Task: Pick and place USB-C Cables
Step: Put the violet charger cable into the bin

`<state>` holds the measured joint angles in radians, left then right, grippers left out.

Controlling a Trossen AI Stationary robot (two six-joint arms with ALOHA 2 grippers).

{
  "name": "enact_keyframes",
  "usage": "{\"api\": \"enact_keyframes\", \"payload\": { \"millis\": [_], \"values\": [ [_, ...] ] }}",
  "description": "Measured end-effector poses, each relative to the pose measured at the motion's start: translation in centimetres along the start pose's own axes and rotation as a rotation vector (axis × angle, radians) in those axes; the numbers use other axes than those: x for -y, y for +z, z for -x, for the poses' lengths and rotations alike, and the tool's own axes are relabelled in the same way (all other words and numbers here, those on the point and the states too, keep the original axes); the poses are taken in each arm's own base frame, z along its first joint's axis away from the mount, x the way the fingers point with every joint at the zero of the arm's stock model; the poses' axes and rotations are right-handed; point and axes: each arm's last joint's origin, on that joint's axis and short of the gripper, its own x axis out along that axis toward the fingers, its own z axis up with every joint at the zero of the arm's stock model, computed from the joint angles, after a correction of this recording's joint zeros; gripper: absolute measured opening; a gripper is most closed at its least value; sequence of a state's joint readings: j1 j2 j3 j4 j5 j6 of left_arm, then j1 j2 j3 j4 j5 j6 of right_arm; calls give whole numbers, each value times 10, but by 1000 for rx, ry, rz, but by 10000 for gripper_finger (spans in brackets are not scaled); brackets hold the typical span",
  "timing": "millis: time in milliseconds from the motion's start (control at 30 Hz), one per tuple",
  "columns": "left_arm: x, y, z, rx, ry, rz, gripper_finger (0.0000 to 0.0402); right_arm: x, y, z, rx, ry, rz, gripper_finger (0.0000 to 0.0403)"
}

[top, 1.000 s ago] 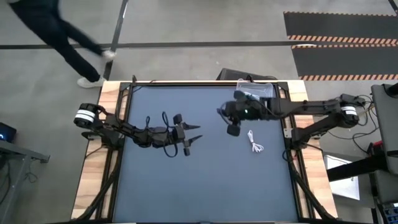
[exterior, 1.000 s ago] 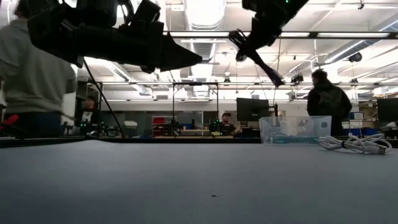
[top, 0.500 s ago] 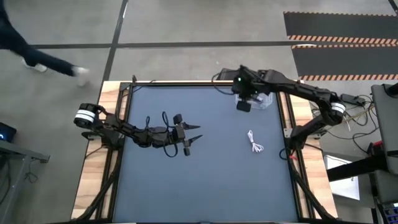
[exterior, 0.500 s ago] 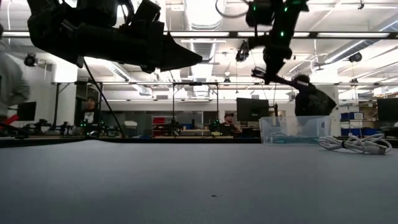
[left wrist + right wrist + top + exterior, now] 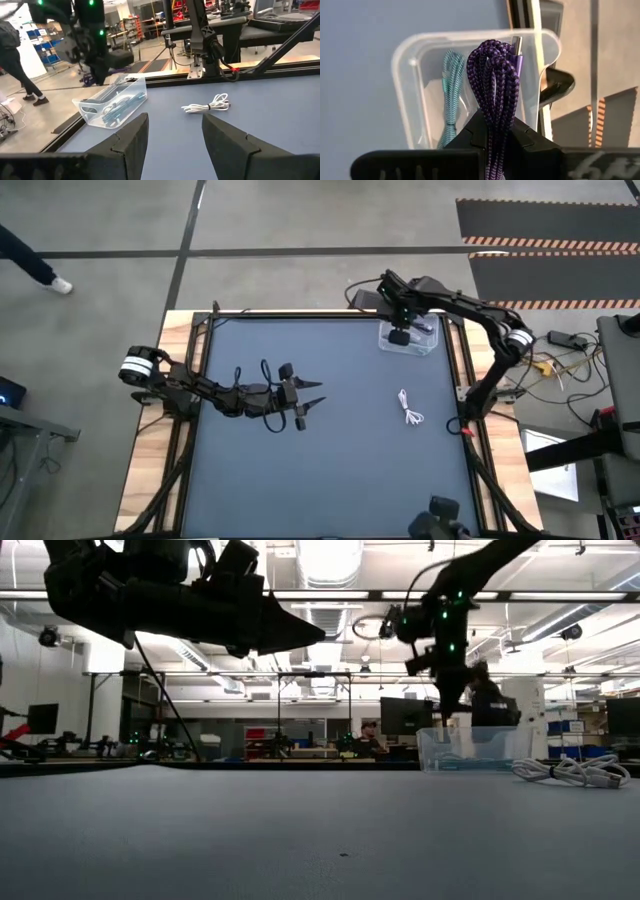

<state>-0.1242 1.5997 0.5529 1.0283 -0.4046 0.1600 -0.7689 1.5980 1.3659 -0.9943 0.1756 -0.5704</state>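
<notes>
My right gripper [image 5: 400, 337] hangs over the clear plastic bin [image 5: 418, 345] at the table's far right corner, shut on the dark purple cable [image 5: 495, 75]. In the low view it [image 5: 446, 712] points down, just above the bin's rim [image 5: 475, 730]. A teal cable [image 5: 451, 85] lies inside the bin. One white cable [image 5: 410, 410] lies folded on the table, nearer than the bin; it also shows in the left wrist view [image 5: 207, 106]. My left gripper [image 5: 312, 395] hovers open over the table's middle left, touching nothing. My right gripper pinches the folded purple cable between its two fingers [image 5: 470, 132] around the bundle's middle [image 5: 496, 122], from above, pointing down. The looped end and a metal plug [image 5: 516, 46] stick out past the fingertips. The cable is lifted clear over the bin's opening.
The dark table mat [image 5: 330, 470] is bare across its middle and near half. Metal frame rails run along the table's left and right edges [image 5: 465, 395]. People and workbenches stand in the room beyond the table's far edge.
My right gripper, still shut on the purple cable, has swung from above the table's middle right toward the far right corner, turned to point down, and sunk until it hangs over the bin. The white cable and my left arm have stayed put.
</notes>
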Motion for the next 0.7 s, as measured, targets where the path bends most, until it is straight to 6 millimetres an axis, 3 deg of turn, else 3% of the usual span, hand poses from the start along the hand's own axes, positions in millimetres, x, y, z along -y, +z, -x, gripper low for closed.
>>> {"api": "enact_keyframes", "payload": {
  "millis": [367, 700],
  "values": [
    [0, -3, 0, -25, -5, 13, 170, 22, -8, -43, -66, 96, -16, 13],
    [0, -3, 0, -26, -5, 14, 170, 30, -7, -54, -30, 110, -34, 13]
  ]
}}
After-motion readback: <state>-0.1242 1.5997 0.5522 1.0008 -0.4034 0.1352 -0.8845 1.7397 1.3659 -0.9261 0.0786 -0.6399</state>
